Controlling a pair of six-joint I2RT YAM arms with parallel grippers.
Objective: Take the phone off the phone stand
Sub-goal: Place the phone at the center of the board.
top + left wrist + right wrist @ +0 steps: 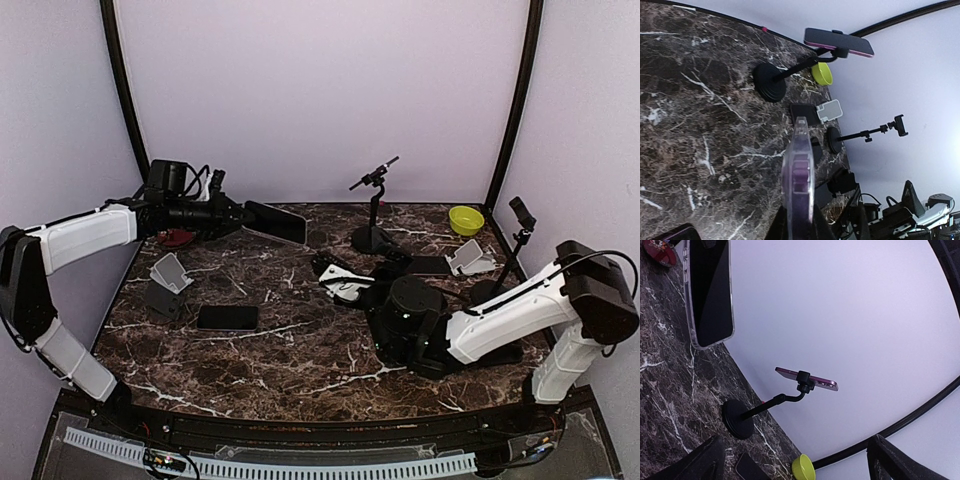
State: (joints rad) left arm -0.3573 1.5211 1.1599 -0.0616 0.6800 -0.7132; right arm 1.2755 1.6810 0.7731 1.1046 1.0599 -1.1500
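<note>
- The phone, in a clear case, is clamped at one end by the left gripper. It sticks out ahead of the fingers, up off the table and touching no stand.
- On that showing the removal looks done for this phone; what seems left is to set it down and let go.
- The right gripper is well above the table, its jaws spread wide and holding nothing.
- Well ahead of the right gripper, a second phone sits in the head of a clamp stand. If that is the one meant, the task is not yet done.
- Phones: four, I judge. These are the held one, the clamped one, a flat phone on the table nearer than the left gripper, and a dark slab beside the right arm that looks like one.
- Clamp stands: two. The empty stand is beyond the right arm.
- Small wedge stands: three. A grey wedge and a dark wedge sit under the left arm, and a pale wedge is by the slab.
- Bowl: one, yellow-green.
</note>
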